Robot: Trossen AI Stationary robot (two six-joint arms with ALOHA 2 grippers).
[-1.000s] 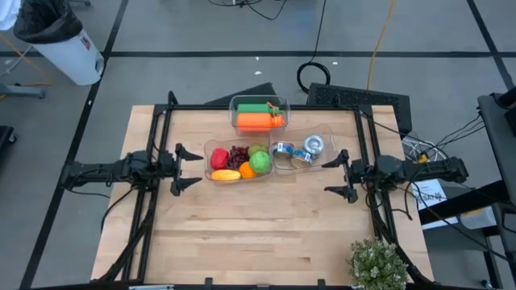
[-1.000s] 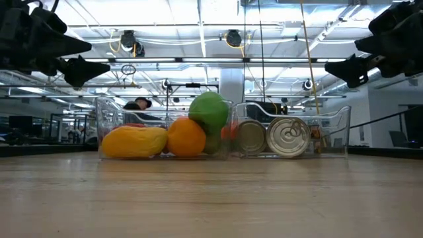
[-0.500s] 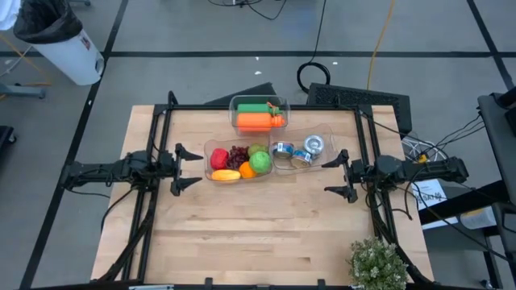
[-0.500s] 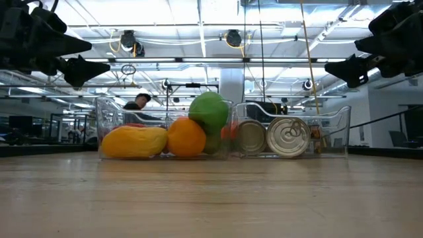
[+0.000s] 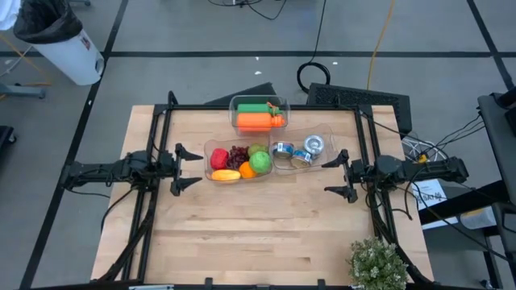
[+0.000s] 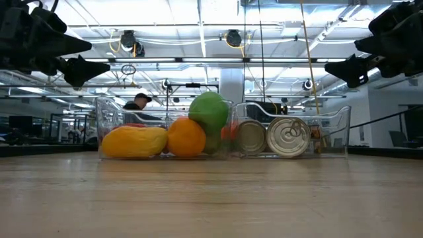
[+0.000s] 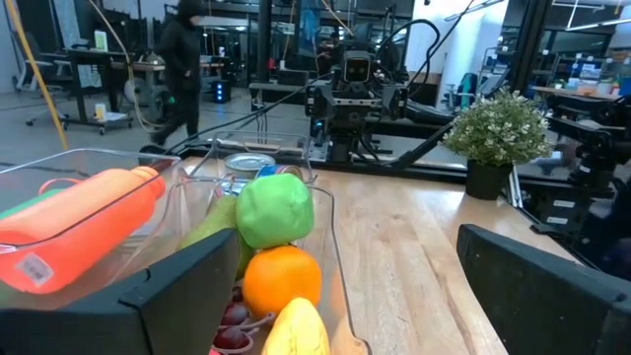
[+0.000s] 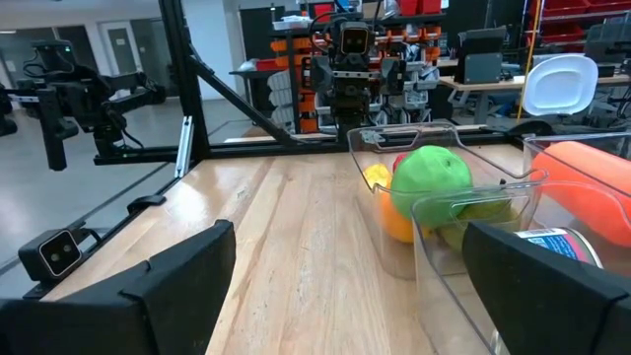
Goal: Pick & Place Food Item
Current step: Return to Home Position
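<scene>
A clear bin [image 5: 238,160] in the middle of the table holds fruit: a red piece, dark grapes, a green apple [image 5: 260,162], an orange [image 5: 247,170] and a yellow piece [image 5: 226,175]. A second clear bin [image 5: 305,153] to its right holds cans [image 6: 289,137]. A third bin [image 5: 258,113] behind them holds an orange bottle and a green item. My left gripper [image 5: 188,167] hovers open just left of the fruit bin. My right gripper [image 5: 337,177] hovers open right of the can bin. Both are above table height in the low view.
A potted plant [image 5: 376,264] stands at the table's near right corner. A black frame [image 5: 165,121] runs along the left, far and right sides of the table. Bare wood lies in front of the bins. A person [image 6: 137,102] shows in the room beyond.
</scene>
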